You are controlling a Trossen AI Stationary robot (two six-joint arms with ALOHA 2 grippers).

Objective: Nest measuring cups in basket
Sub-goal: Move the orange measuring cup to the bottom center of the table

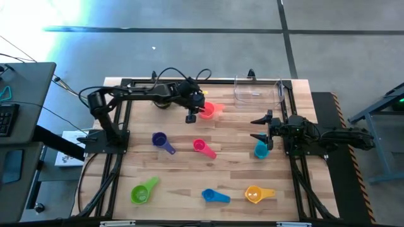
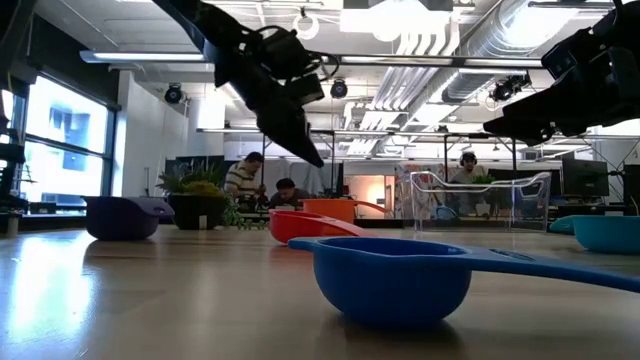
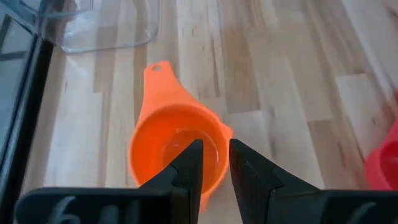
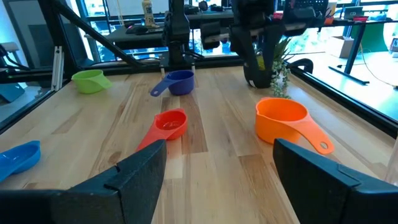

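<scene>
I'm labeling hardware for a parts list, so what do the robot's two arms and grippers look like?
Both arms are dark, jointed links. The left arm trails thin black cables near its wrist. The left gripper has two narrow wedge-shaped black fingers; the right gripper has the same kind.

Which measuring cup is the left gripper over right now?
The orange cup near the clear basket; the left gripper hangs directly over its bowl, while the other cups lie farther off.

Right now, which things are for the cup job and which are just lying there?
For the job: orange cup, purple cup, pink cup, teal cup, green cup, blue cup, yellow cup, basket.

Just lying about: plant, black frame.
</scene>
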